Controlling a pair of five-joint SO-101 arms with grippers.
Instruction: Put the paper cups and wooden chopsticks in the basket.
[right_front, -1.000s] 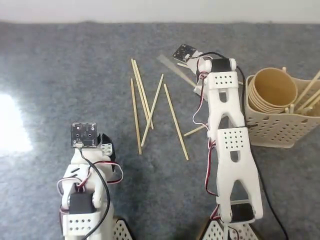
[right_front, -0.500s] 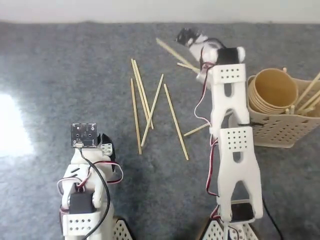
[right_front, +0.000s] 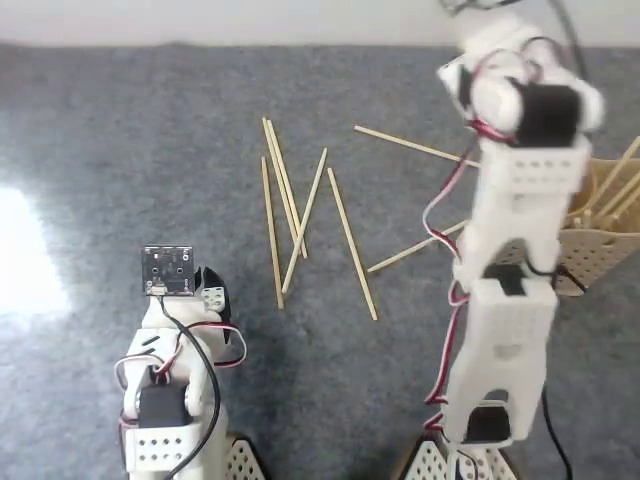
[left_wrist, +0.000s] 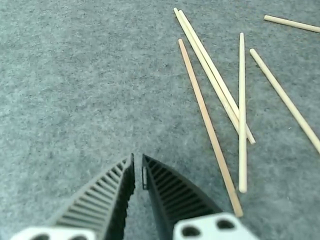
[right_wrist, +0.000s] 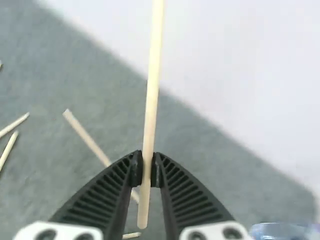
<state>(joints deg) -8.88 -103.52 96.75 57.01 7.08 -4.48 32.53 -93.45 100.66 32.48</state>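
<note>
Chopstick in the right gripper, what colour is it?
Pale tan, bare wood; the chopstick shows best in the right wrist view.

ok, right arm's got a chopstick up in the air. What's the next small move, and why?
Probably swing the right gripper over the basket, then lower before opening. Its jaws are shut on one chopstick, held clear of the table, and the basket sits right beside that arm with chopsticks already in it. The loose chopsticks can wait.

The right arm's fingers (right_wrist: 116, 189) have lifted a chopstick (right_wrist: 152, 75) off the table (right_front: 120, 150), swinging high.
</note>
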